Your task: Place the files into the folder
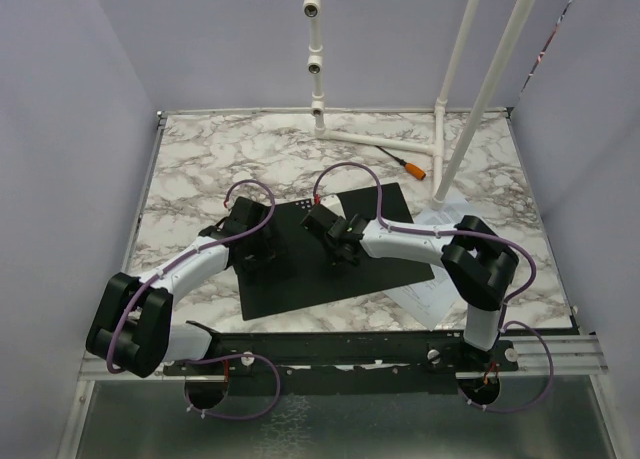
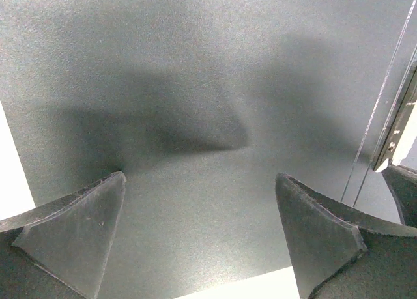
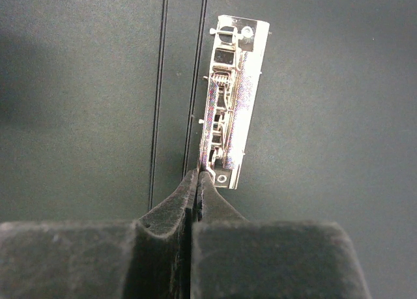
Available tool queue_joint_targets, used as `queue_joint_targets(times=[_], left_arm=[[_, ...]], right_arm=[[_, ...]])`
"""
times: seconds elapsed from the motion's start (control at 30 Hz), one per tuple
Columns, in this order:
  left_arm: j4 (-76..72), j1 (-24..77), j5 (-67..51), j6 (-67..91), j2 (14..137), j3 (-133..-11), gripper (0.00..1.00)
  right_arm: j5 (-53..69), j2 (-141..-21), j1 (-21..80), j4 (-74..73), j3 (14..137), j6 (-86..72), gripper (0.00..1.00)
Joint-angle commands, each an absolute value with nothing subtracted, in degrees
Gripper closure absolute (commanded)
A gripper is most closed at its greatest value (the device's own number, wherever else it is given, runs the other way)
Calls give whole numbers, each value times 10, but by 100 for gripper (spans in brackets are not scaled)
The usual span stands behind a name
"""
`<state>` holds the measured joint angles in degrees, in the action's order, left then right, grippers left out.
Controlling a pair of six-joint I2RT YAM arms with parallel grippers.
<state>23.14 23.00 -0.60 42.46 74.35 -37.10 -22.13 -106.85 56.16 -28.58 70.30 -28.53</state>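
The folder (image 1: 300, 279) lies open on the marble table, black inside up. Its metal spine clip (image 3: 228, 97) runs along the fold. My right gripper (image 3: 200, 175) is shut, its tips pinched on the near end of the clip; in the top view it (image 1: 325, 224) sits over the middle of the folder. My left gripper (image 2: 200, 178) is open and empty, low over the folder's left black half (image 2: 195, 84); in the top view it (image 1: 262, 251) is at the folder's left part. The files (image 1: 432, 291), white printed sheets, lie right of the folder, partly under my right arm.
A white pipe frame (image 1: 385, 139) stands at the back of the table, with a slanted pipe (image 1: 480, 109) coming down near the sheets. An orange-handled screwdriver (image 1: 405, 163) lies beside it. Purple walls close in the left, right and back.
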Motion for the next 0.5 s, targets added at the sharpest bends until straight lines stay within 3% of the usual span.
queue_joint_targets(times=[0.0,0.47], left_arm=[[227,232,13,432,761,-352,1],[226,232,35,439,777,-344,1]], right_arm=[[-246,-1098,560,-326,695,-292,99],[-247,-1125,560,-335,678,-290,99]])
